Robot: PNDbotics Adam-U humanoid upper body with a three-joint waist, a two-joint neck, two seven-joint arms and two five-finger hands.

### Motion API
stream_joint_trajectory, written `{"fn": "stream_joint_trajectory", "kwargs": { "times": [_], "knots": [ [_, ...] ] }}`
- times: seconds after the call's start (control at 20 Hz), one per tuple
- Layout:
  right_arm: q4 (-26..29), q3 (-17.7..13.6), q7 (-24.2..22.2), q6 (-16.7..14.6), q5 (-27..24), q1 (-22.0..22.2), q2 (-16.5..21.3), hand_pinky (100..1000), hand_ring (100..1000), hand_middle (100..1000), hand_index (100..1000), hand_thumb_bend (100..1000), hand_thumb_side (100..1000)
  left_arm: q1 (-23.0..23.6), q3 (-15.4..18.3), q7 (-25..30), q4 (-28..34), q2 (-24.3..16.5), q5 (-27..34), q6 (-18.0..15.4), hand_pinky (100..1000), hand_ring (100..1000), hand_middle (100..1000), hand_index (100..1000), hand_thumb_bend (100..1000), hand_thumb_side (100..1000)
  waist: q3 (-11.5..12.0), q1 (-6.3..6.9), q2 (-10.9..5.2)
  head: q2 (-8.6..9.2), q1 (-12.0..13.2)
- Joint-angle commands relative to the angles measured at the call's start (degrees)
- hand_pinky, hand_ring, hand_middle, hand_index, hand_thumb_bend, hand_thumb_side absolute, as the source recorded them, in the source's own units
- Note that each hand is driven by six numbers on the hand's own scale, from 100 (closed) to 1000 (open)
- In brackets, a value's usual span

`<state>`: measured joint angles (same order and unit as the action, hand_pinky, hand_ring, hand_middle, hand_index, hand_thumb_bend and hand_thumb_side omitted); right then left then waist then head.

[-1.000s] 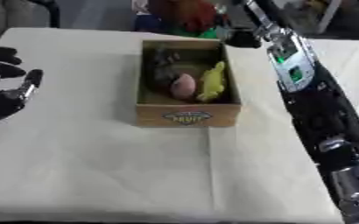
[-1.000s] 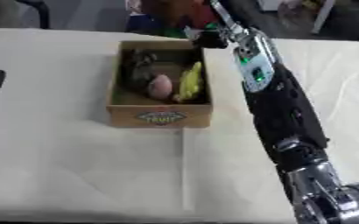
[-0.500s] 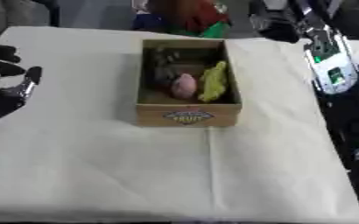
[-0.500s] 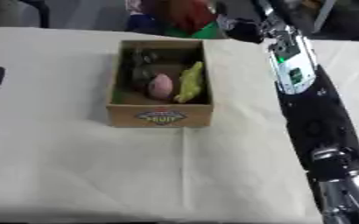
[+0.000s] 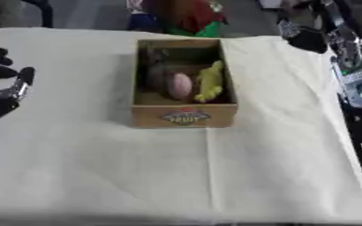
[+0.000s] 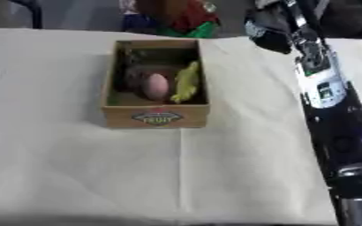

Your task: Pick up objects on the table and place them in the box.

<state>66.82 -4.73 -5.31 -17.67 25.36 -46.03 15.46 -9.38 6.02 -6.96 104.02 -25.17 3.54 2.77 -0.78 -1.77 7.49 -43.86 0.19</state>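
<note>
A cardboard box [image 5: 185,116] with a fruit label stands on the cream-covered table [image 5: 99,167], a little behind the middle. Inside it lie a pink egg-shaped thing [image 5: 179,85], a yellow banana-like thing [image 5: 210,82] to its right, and a dark thing [image 5: 156,73] to its left. My left hand [image 5: 2,88] rests open at the left edge, fingers pointing right, well clear of the box. My right arm runs up the right side, and its hand [image 6: 265,27] is a dark blurred shape past the box's far right corner, above the table's back edge.
Red, green and blue things [image 5: 188,15] sit just beyond the table's far edge behind the box. A crease in the cloth [image 5: 209,172] runs from the box toward the front edge. My right forearm [image 6: 323,88] covers the table's right margin.
My right arm has swung to the right, away from the box's far right corner. The left hand and the box's contents have stayed put.
</note>
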Motion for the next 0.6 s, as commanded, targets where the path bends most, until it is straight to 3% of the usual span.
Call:
{"fn": "stream_joint_trajectory", "kwargs": {
  "times": [0.05, 0.6],
  "knots": [
    [1.7, -0.7, 0.0, 0.5, -1.3, -0.5, 1.8, 740, 858, 668, 853, 100, 100, -0.2, 0.7, -0.5, 1.0, -0.8, 0.1, -0.1, 703, 559, 554, 686, 432, 100, -0.1, 0.16, -0.57, -0.26, -0.5],
    [1.7, -0.7, -0.4, 0.7, -2.0, 0.4, 1.6, 738, 856, 661, 851, 100, 100, 0.0, 0.9, -1.2, 0.9, -0.5, 0.2, -0.1, 699, 553, 547, 682, 429, 100, -0.2, 0.38, -0.46, -0.26, -0.1]
  ]
}}
